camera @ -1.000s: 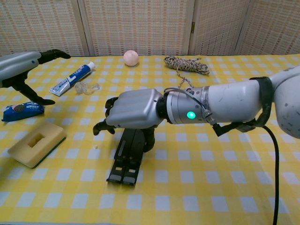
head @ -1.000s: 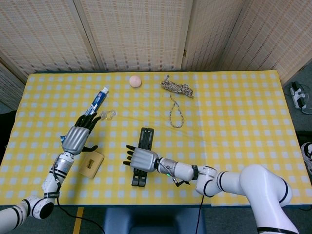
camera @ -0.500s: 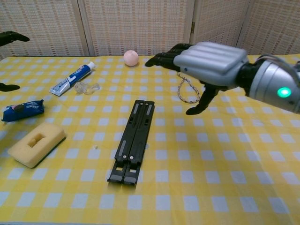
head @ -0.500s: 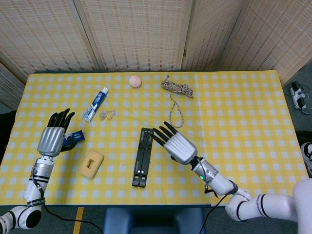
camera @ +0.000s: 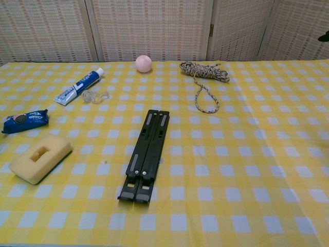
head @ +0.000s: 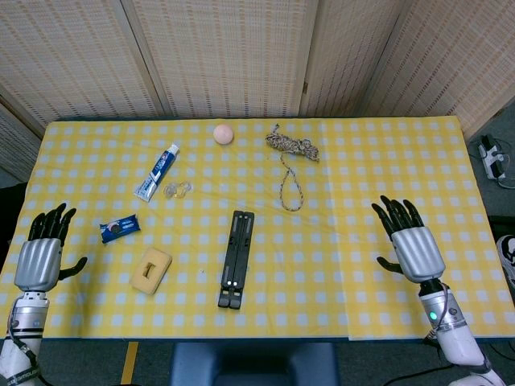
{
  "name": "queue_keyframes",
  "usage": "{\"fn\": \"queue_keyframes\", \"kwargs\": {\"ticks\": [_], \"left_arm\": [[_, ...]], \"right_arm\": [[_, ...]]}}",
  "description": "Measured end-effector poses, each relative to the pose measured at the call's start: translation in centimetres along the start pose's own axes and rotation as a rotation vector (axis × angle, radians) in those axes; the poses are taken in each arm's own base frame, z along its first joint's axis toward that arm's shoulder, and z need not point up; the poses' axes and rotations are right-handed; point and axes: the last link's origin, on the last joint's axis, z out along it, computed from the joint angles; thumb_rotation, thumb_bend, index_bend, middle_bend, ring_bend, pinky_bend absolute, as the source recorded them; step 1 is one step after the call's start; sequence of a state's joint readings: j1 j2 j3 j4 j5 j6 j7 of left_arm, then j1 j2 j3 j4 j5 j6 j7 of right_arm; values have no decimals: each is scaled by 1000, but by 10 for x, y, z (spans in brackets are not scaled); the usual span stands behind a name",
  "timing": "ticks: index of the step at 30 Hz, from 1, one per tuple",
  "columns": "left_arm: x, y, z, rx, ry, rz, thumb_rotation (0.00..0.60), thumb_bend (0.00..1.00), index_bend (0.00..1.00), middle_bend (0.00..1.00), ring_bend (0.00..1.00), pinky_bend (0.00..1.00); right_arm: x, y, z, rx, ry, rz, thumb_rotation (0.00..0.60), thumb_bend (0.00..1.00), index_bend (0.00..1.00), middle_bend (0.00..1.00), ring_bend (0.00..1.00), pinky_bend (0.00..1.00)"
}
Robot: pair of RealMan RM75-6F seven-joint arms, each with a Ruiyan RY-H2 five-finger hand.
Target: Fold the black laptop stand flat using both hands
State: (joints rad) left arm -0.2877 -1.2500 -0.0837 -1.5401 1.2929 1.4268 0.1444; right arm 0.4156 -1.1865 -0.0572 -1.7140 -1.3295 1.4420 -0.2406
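The black laptop stand (head: 236,258) (camera: 145,154) lies folded flat as a narrow bar in the middle of the yellow checked table, untouched. My left hand (head: 40,252) hovers at the table's left edge, fingers spread, holding nothing. At the right edge my right hand (head: 412,243) is raised with its fingers apart and empty. In the chest view only a dark fingertip of the right hand (camera: 324,36) shows at the frame's right border. Both hands are far from the stand.
Left of the stand lie a yellow sponge (head: 151,270), a blue snack packet (head: 119,228), a toothpaste tube (head: 158,170) and a small clear item (head: 177,190). A pink ball (head: 223,133) and a coiled rope (head: 291,153) sit toward the back.
My right hand has let go of the stand and drawn back to the table's right edge. My left hand has pulled away to the left edge. The stand stays flat in place.
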Motion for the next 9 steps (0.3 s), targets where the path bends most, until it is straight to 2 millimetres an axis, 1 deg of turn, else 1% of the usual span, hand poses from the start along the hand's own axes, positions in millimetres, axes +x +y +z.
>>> {"fn": "queue_keyframes", "kwargs": {"ticks": [4, 9], "left_arm": [[4, -5, -22, 13, 26, -14, 600, 264, 12, 0, 0, 0], [6, -5, -47, 21, 38, -32, 600, 266, 13, 0, 0, 0]], "right_arm": [[3, 28, -30, -88, 33, 39, 600, 183, 0, 1, 40, 4], [5, 47, -59, -150, 68, 67, 600, 182, 0, 1, 39, 0]]}}
